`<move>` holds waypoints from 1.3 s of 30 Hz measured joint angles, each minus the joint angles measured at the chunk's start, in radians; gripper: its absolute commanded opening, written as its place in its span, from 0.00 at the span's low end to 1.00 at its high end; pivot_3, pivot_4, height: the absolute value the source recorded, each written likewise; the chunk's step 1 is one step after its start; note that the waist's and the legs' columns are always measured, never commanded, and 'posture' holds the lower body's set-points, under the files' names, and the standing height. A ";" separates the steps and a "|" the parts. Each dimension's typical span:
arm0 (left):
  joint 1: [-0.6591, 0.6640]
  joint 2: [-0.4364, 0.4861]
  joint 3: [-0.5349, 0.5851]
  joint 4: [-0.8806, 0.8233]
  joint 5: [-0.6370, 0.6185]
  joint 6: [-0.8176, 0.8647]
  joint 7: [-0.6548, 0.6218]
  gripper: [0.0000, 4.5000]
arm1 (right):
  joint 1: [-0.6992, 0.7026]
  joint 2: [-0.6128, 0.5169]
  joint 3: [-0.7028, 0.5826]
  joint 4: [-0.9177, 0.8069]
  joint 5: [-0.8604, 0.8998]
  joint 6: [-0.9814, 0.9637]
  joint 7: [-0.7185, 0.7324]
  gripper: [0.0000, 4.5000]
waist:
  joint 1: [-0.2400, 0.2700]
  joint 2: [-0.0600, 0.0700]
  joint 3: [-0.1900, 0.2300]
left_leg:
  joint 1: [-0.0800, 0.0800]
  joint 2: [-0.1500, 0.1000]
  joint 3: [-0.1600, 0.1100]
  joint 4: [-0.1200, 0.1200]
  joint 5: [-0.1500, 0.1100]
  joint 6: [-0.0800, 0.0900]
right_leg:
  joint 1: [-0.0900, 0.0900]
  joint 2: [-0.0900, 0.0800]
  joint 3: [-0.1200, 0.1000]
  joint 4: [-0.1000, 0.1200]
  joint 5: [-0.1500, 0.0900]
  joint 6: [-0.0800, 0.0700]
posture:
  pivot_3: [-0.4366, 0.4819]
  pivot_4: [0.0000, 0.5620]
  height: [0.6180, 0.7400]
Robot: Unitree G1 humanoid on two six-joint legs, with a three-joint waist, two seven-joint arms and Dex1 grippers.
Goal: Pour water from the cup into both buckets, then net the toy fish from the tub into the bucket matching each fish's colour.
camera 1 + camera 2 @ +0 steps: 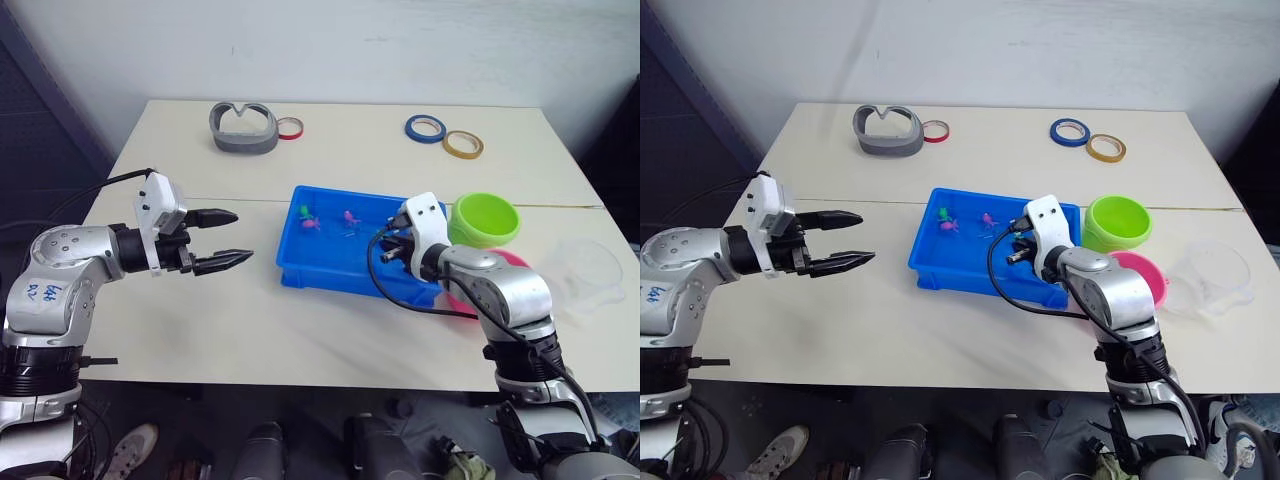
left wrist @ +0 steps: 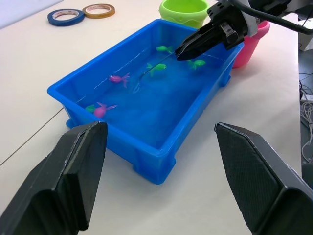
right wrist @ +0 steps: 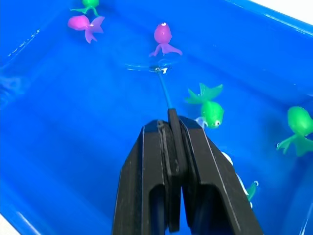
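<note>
Your right hand (image 3: 171, 122) grips the net (image 3: 157, 68) handle over the tub (image 1: 300, 262) at frame centre; your left hand (image 1: 228, 240) hangs released at centre left.

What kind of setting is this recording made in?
Probably a robot lab or test room: a plain pale table against a bare wall, staged with a blue tub of toy fish, tape rolls, and loose cables beneath.
</note>
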State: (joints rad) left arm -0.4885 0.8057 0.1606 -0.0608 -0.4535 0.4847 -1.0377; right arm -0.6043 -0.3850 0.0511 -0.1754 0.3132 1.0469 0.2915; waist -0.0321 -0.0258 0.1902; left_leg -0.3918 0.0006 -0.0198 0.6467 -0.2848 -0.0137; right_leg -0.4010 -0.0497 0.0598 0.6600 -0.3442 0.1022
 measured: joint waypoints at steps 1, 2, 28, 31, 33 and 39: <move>-0.008 0.000 -0.001 0.006 0.002 -0.009 0.002 0.85 | 0.007 -0.001 -0.010 -0.014 0.003 0.000 0.004 0.00 | 0.000 0.000 0.000 | -0.001 0.000 0.000 0.000 0.000 0.000 | 0.000 0.000 0.000 0.000 0.000 0.000 | 0.48 0.27 1.00; -0.017 0.000 -0.001 0.016 0.005 -0.018 0.005 0.85 | 0.009 -0.004 -0.017 -0.024 0.004 -0.001 0.008 0.00 | 0.001 0.000 0.000 | -0.002 0.000 0.000 0.000 0.000 0.000 | -0.001 0.000 0.000 0.000 0.000 0.000 | 0.48 0.27 1.00; -0.086 -0.006 -0.012 0.118 0.019 -0.091 0.009 0.85 | 0.192 -0.144 -0.098 -0.294 0.099 -0.046 0.165 0.00 | 0.002 0.000 0.000 | -0.012 0.000 0.000 0.003 0.001 -0.001 | -0.012 0.001 0.000 0.003 0.000 0.001 | 0.48 0.27 1.00; -0.088 -0.008 -0.020 0.120 0.021 -0.091 0.007 0.85 | 0.203 -0.152 -0.099 -0.295 0.106 -0.051 0.173 0.00 | 0.003 0.000 0.000 | -0.012 0.000 0.000 0.003 0.001 -0.001 | -0.012 0.001 0.000 0.003 0.000 0.001 | 0.48 0.27 1.00; -0.093 -0.012 -0.025 0.120 0.020 -0.089 -0.005 0.85 | 0.234 -0.173 -0.114 -0.317 0.118 -0.069 0.196 0.00 | 0.004 0.000 0.000 | -0.012 0.000 0.000 0.003 0.001 -0.001 | -0.012 0.001 0.000 0.002 0.000 0.001 | 0.48 0.27 1.00; -0.125 -0.026 -0.051 0.135 0.010 -0.081 -0.052 0.85 | 0.334 -0.276 -0.279 -0.394 0.184 -0.121 0.286 0.00 | 0.010 0.000 0.000 | -0.013 -0.001 -0.001 0.004 0.001 0.000 | -0.010 0.001 -0.001 0.002 0.001 0.001 | 0.48 0.27 1.00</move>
State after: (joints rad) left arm -0.6134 0.7800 0.1093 0.0746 -0.4431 0.4037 -1.0892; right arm -0.2703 -0.6611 -0.2279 -0.5696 0.4970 0.9259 0.5780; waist -0.0222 -0.0258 0.1902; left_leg -0.4044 -0.0004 -0.0204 0.6506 -0.2840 -0.0138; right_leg -0.4115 -0.0492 0.0591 0.6618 -0.3433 0.1037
